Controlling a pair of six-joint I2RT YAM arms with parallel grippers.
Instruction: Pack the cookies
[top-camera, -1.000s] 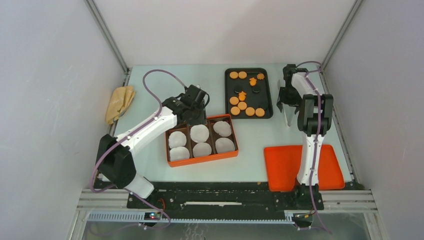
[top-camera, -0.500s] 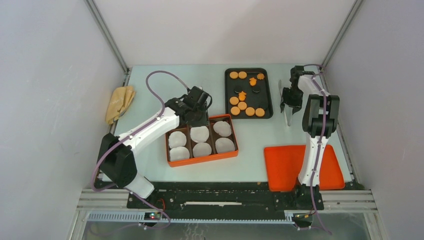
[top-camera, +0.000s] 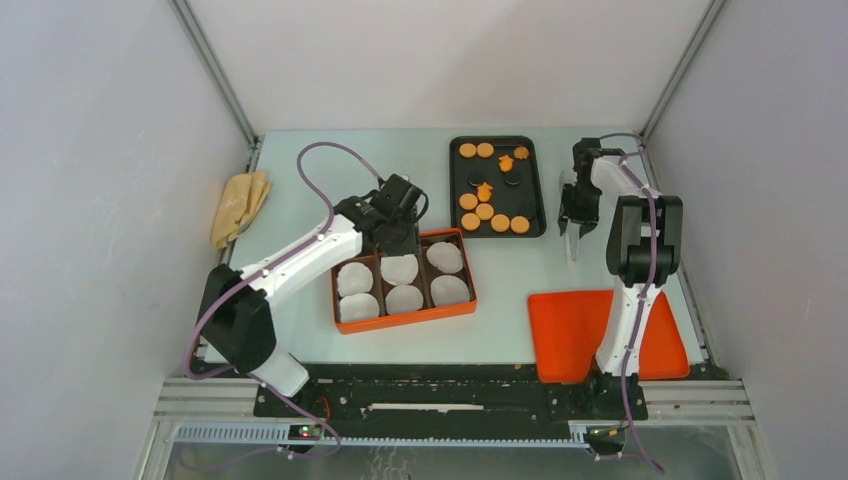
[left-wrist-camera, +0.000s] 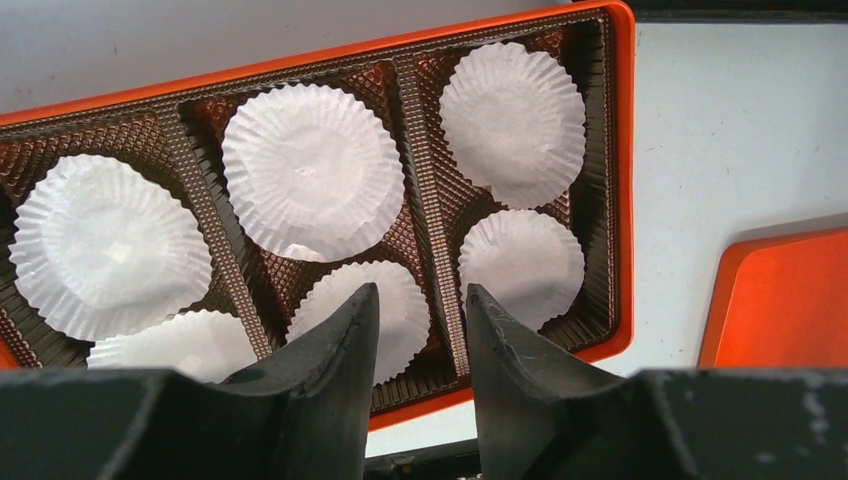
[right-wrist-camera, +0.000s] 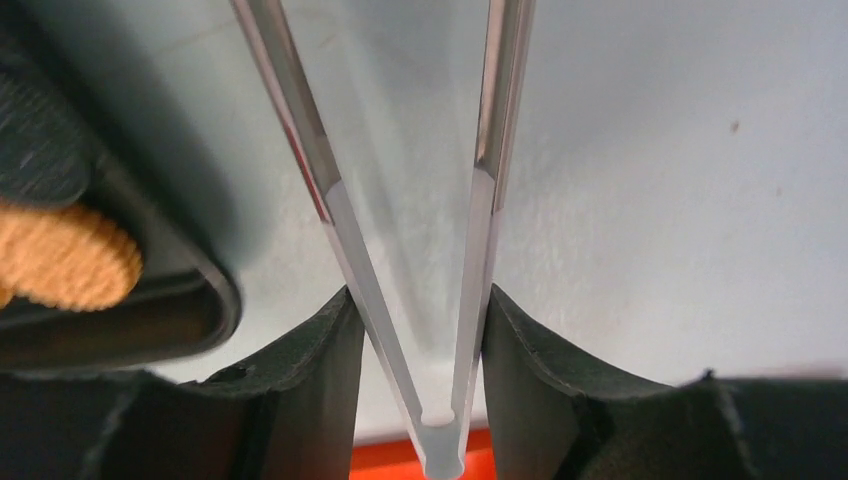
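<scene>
Nearest cookie: we saw one orange cookie (right-wrist-camera: 60, 255) just to the left of the right claw (right-wrist-camera: 415, 300). It lay in the black tray (top-camera: 530, 195), apart from the claw's fingers.
Cookies' feel: we judged them light, stiff and brittle, with a dry ribbed face, likely to chip or crumble under a hard squeeze.
Where to hold: we judged the rim best, a gentle pinch across opposite edges of one disc. The odd-shaped orange ones would want their widest span.
Right claw: its fingers were pressed against both arms of the tongs (right-wrist-camera: 473, 270), near their joined end. The arms spread as they ran away from the claw, and their tips were out of the wrist view.
Left claw: the left claw (left-wrist-camera: 420, 300) stood partly spread with nothing between its fingers, hovering over the orange box (left-wrist-camera: 625, 200).
Beyond the left claw: six white paper liners (left-wrist-camera: 312, 170) sat in the box's compartments, and none had a cookie in it.
Farther off: the cookies (top-camera: 485, 211) lay on the tray, to the right of the left claw and well apart from it.
</scene>
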